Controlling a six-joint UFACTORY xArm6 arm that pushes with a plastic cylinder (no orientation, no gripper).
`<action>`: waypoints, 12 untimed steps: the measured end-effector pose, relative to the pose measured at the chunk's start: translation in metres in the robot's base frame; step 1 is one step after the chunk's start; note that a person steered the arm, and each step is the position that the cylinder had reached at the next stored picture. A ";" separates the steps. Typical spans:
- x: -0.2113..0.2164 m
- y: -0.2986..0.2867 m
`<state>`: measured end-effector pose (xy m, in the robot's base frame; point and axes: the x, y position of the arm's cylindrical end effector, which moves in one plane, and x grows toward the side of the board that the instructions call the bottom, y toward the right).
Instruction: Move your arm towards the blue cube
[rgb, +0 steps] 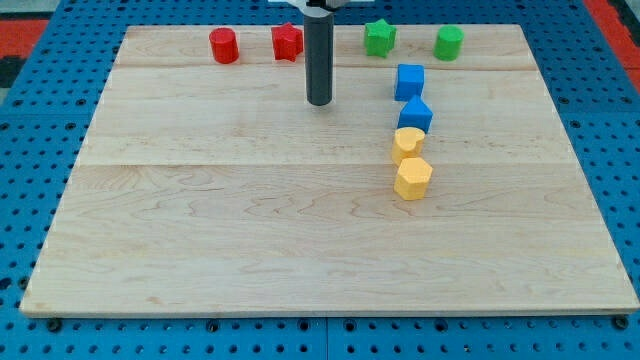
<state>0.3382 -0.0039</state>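
Standing upright over the pale wooden board (300, 240), the straight dark rod (319, 60) comes down from the view's top edge, and its lower end, my tip (319, 103), sits on bare wood in the upper middle of the board. The arm carries no jaws, so nothing opens or closes here; only the rod shows. The blue cube (410, 81) lies to the view's right of the tip, at nearly the same height in the view, apart from it with open wood between. Just below the cube, and close to touching it, sits a second blue block (415, 114) of a more angular, wedge-like shape. Below that come two yellow blocks in a short column: a rounded yellow block (407, 144) touching the blue one above, then a yellow hexagonal block (412, 178) pressed against it. Along the board's top edge, a red cylinder (224, 45) stands at the view's left, a red star-like block (287, 41) just left of the rod, a green star-shaped block (379, 37) right of the rod, and a green cylinder-like block (448, 42) farther right. A blue pegboard surface (30, 200) surrounds the board.
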 end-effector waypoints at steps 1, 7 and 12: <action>0.000 -0.001; 0.000 0.002; -0.001 0.019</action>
<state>0.3372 0.0151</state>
